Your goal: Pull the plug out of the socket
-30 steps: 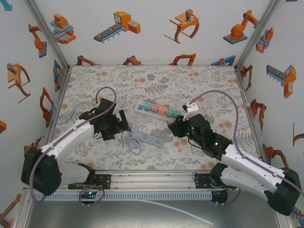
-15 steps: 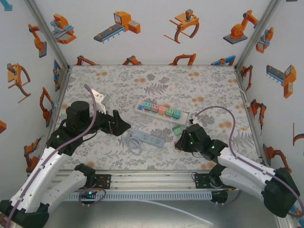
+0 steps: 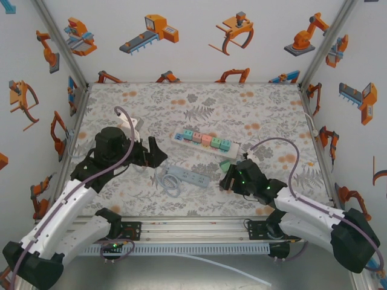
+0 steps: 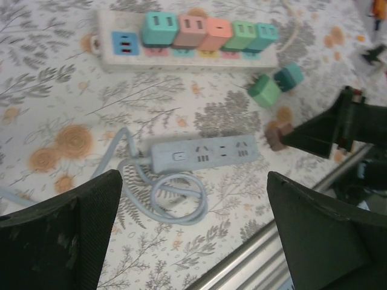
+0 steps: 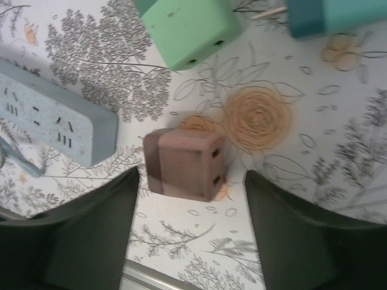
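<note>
Right gripper point(image 3: 227, 181) shifted left, spread by one brown plug point(image 5: 184, 163); left gripper point(image 3: 156, 152) spread too

Brown plug point(image 5: 184, 163): smooth matt plastic. Green plug point(image 5: 187, 27): same finish. Grey-blue power strip point(image 4: 205, 156): smooth plastic, slight sheen. Worktop point(image 5: 272, 121): matt printed floral covering. Fingers point(image 4: 60, 235) of left end effector point(image 4: 193, 181): black, matt, scuffed.

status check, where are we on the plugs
Left gripper open over blue strip. Right gripper open, fingers astride loose brown plug. Five plugs seated in white strip. Green plug and teal plug loose nearby.
</note>
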### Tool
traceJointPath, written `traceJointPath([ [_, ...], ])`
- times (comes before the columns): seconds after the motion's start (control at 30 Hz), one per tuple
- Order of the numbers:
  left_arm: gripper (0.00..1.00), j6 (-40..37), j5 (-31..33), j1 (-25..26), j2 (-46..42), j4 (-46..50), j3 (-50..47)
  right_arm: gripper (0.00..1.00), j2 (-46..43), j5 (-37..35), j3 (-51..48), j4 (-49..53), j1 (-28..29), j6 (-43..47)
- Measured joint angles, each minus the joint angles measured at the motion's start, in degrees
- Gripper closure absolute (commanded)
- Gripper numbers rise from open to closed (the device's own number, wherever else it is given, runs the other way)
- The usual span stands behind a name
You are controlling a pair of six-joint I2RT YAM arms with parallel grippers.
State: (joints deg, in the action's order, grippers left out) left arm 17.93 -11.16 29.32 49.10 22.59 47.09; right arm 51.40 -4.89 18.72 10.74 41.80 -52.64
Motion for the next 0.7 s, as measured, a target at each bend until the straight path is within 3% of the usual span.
traceJointPath([
  [0.2,0.03,5.9,9.7,-0.1,6.9,0.5,2.5,0.29,-4.6,-9.0,7.7,8.3,0.0,9.5],
  [0.4,0.03,15.1,14.6,-1.7,17.9,-1.9,5.6,0.23,-1.7,-16.2,14.8,-1.7,-0.2,38.8],
  [0.57,0.03,18.7,13.5,-2.7,28.5,-4.3,10.9,0.22,9.1,-8.9,20.9,-6.0,-3.6,65.2],
  [0.7,0.03,18.8,12.4,-3.5,35.5,-5.3,16.8,0.26,17.4,0.6,29.4,-2.6,-10.1,73.5],
])
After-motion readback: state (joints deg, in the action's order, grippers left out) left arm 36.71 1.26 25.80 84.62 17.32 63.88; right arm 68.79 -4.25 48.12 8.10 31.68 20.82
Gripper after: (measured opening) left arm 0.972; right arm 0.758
